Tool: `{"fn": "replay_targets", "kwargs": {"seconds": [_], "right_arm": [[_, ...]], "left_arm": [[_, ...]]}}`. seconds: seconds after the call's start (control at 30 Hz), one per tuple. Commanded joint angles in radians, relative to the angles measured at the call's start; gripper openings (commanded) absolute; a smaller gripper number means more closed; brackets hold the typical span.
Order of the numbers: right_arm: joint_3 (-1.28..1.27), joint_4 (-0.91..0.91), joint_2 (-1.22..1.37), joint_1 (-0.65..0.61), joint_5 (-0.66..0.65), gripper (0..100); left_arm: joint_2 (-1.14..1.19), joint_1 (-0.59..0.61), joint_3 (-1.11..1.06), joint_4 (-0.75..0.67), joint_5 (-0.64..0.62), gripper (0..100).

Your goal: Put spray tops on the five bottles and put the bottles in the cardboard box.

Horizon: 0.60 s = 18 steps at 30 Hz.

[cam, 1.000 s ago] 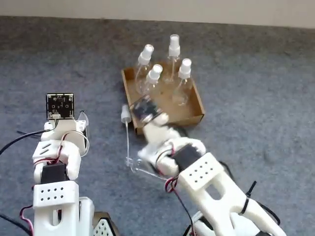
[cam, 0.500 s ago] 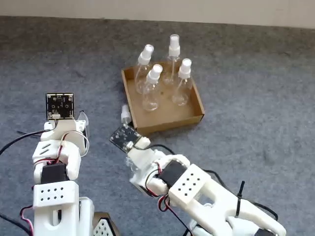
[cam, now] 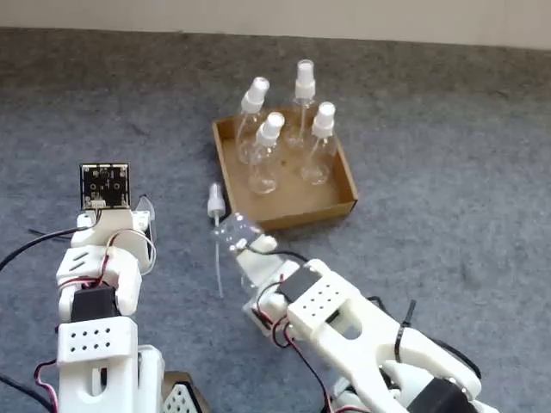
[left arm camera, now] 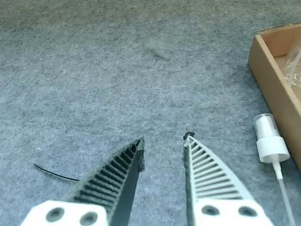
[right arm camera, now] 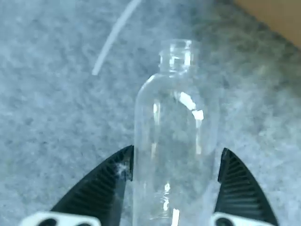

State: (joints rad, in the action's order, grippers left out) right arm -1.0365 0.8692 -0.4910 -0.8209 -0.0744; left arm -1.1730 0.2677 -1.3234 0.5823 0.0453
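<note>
Lower centre of the high view: the right arm's fingers (right arm camera: 110, 181) sit open on both sides of the uncapped bottle (right arm camera: 176, 117), low on the body, neck pointing away toward the box. Not a real grip yet, but with neck and shoulder left free, which is good. Judgement: don't squeeze hard. Thin clear plastic will flex or pop out. Hold it steady, mouth up and reachable from the left.

Left-centre: the left arm's fingers (left arm camera: 209, 174) hang over the grey desk (cam: 430, 172), mostly closed with nothing between them.

Just past them, the spray top (left arm camera: 270, 143) lies on the desk beside the box's left wall, apart from it. Its dip tube (cam: 220, 258) trails back toward the arms, running close by the bottle.

Next step after the grip, as I read it: the left arm takes the spray top and mates it to the bottle.
- Grab the white head, not the tube. The tube is thin and will bend.
- Feed the tube tip into the neck first. It's long and will wander, so go slow and line up along the bottle axis.
- Seat the collar square before pressing or twisting. Cocked means jammed.

Upper centre: the cardboard box (cam: 225, 163) holds four capped bottles (cam: 263, 159), upright and grouped toward the back. The front strip looks free, so bottle five can go there. Lower it straight in, clear of the neighbours.
</note>
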Motion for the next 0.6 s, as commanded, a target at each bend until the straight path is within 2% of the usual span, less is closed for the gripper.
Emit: {"fn": "replay_targets", "kwargs": {"seconds": [0.0,0.3,0.57], "right_arm": [[-0.022,-0.016,0.002,0.061,0.005,23.1],[-0.071,-0.016,0.002,0.209,0.003,22.9],[-0.073,-0.016,0.002,0.193,0.002,5.7]], "left_arm": [[-0.013,-0.018,0.004,-0.028,-0.009,13],[-0.012,-0.018,0.002,-0.028,-0.009,13],[-0.012,-0.018,0.002,-0.028,-0.009,13]]}}
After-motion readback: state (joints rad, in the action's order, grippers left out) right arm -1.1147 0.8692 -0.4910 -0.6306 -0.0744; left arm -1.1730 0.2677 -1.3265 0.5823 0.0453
